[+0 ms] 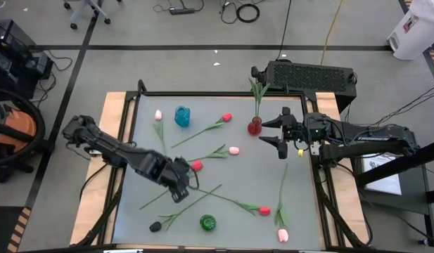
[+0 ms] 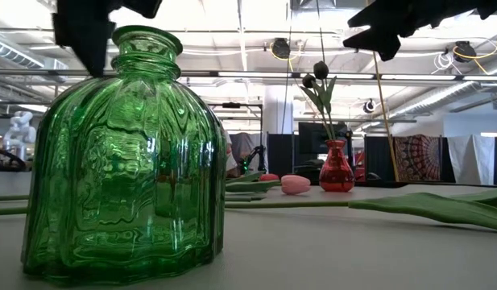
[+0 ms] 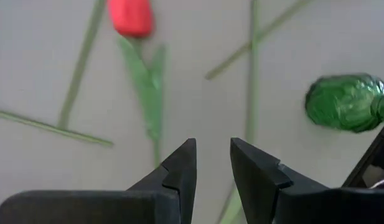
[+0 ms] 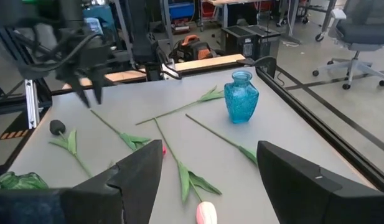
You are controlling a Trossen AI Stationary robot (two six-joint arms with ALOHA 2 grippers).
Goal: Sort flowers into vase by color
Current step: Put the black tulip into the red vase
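My left gripper (image 1: 180, 184) hangs over the middle of the table (image 1: 139, 140), its two fingers (image 3: 179, 168) a little apart with nothing between them; through the gap I see bare tabletop and a green stem. My right gripper (image 1: 281, 135) sits near the far right side, just beside the red vase (image 1: 254, 126), its fingers spread wide and empty. That red vase holds two dark-headed tulips (image 2: 320, 71); from above their heads are hard to make out, and only the leaves show clearly. The green vase (image 1: 207, 223) stands at the near edge and fills the left part of the low view, hiding much of the table behind it. The blue vase (image 1: 182, 116) stands at the far left, with no flower in it. The other flowers lie flat and scattered: a pink tulip (image 1: 158, 114) beside the blue vase, a red tulip (image 1: 226, 118) left of the red vase, a pink tulip (image 1: 234, 150) at the centre, a red tulip (image 1: 197, 166) right by my left gripper, a red tulip (image 1: 264, 210) and a pink tulip (image 1: 282, 235) near the front right, and a black tulip (image 1: 155, 227) near the front left. Several stems cross under my left arm, so I cannot trace each one to its head.
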